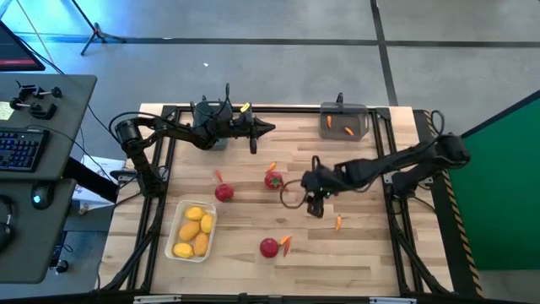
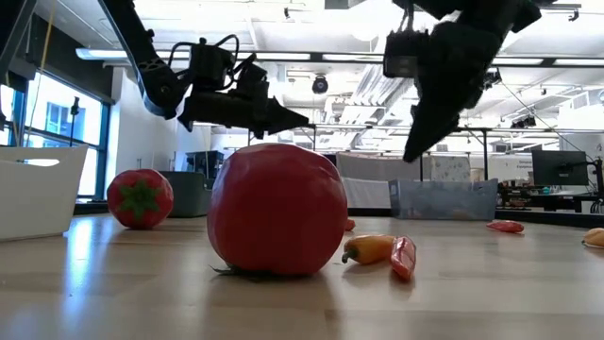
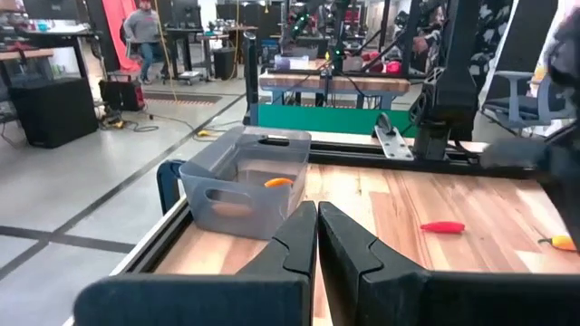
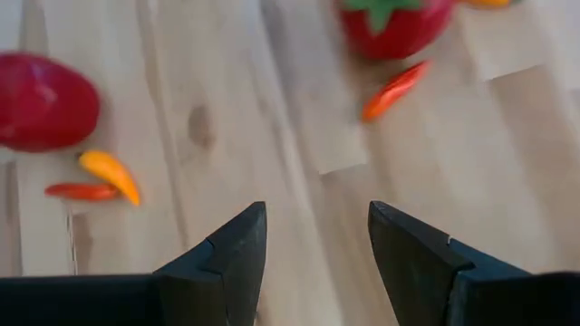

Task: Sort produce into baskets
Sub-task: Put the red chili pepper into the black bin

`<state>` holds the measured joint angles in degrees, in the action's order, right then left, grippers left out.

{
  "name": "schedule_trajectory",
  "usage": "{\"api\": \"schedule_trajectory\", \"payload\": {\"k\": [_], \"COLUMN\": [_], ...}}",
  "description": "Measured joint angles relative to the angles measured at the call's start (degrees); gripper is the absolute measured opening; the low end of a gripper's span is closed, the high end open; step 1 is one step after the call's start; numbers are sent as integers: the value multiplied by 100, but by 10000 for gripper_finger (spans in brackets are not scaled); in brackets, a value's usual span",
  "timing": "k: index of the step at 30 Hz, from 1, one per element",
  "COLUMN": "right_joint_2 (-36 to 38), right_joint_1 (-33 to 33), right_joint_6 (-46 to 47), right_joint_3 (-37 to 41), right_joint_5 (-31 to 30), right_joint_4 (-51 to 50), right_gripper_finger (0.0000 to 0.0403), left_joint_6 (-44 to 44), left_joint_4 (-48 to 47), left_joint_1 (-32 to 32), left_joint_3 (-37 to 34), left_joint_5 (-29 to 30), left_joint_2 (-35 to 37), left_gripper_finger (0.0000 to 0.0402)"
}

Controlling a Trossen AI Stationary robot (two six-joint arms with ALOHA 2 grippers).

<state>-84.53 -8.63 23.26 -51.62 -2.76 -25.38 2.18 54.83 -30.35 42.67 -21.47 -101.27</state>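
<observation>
- High view: a pale wooden counter [image 1: 253, 253] in a black frame stands on a grey floor, with a desk and keyboard [image 1: 18, 150] off its left side.
- Landmark here is the white tray [image 1: 179, 226], near the counter's front left, holding yellow lemon pieces [image 1: 195, 231].
- The right gripper [image 1: 314, 203] hangs over bare wood well to the right of the white tray, fingers apart and holding nothing. A small orange pepper [image 1: 338, 223] lies just beside it on the far side from the tray; a red tomato [image 1: 273, 180] lies near it on the tray side.
- Another tomato [image 1: 224, 192] sits between tray and gripper, and a third [image 1: 268, 247] lies right of the tray toward the front edge, an orange piece [image 1: 285, 244] touching it.
- The left gripper [image 1: 268, 128] waits at the back, clenched on nothing, beside the dark bin [image 1: 208, 127]. The smoky grey bin [image 1: 343, 122] stands at the back, far right of the tray, with orange pieces inside.
- Low view: a workshop with ceiling lights lies behind. A big tomato [image 2: 276, 210] fills the foreground, a yellow-orange pepper [image 2: 368, 248] and a red one [image 2: 403, 257] just beside it. The right gripper [image 2: 427, 127] hangs above and behind them, clear of the counter.
- Left wrist view: the shut fingers [image 3: 299, 240] point at the grey bin [image 3: 240, 186]; a red pepper [image 3: 442, 226] lies on the wood beyond.
- Right wrist view: the spread fingers [image 4: 237, 249] frame bare wood; an orange-red pepper [image 4: 393, 90] and a green-topped tomato [image 4: 395, 23] lie ahead, apart from them.
</observation>
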Motion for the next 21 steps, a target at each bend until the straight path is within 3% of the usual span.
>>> {"api": "schedule_trajectory", "payload": {"k": [7,12,16,21], "right_joint_2": [-671,-1071,-1337,-1546], "right_joint_1": [-720,-1035,-1288,-1650], "right_joint_6": [-306,-449,-1050,-1853], "right_joint_3": [-348,-640,-740,-763], "right_joint_5": [32,99,193,189], "right_joint_4": [186,263,651,1182], "right_gripper_finger": [190,223,250,253], "left_joint_6": [203,198,201,244], "left_joint_4": [26,24,24,-104], "left_joint_1": [0,0,2,9], "left_joint_3": [-1,-2,-1,-2], "left_joint_5": [7,4,4,4], "left_joint_2": [0,0,0,0], "left_gripper_finger": [0,0,0,0]}}
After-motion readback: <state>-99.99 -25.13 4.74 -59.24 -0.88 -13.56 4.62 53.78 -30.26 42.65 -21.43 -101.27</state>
